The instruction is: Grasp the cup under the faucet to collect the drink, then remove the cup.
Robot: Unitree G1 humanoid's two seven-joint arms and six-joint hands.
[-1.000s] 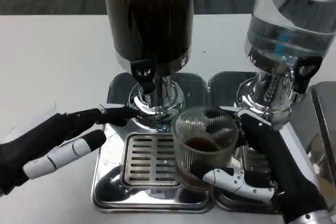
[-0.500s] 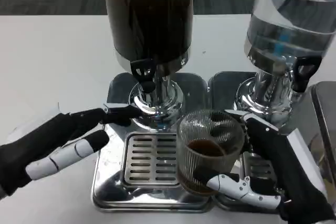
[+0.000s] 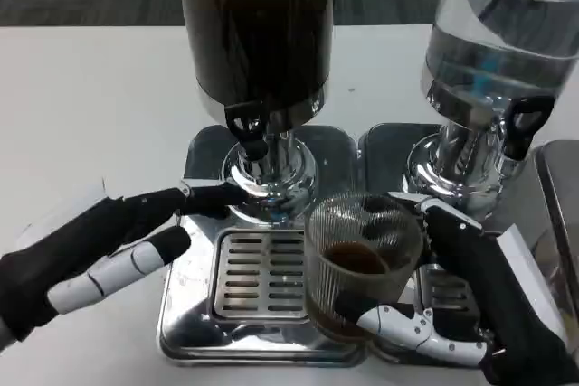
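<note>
Right hand (image 3: 470, 305) wrapped around the ribbed glass cup (image 3: 362, 259) holding dark drink, cup at the drip tray's (image 3: 262, 277) right edge, right of the faucet (image 3: 246, 128), left hand (image 3: 99, 246) empty, fingers spread, fingertips by the dispenser base (image 3: 271, 178)

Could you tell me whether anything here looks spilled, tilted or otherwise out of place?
Nothing stands out. The ribbed glass cup sits upright in the right hand, dark drink inside, over the drip tray. No spill shows on the tray or table.
</note>
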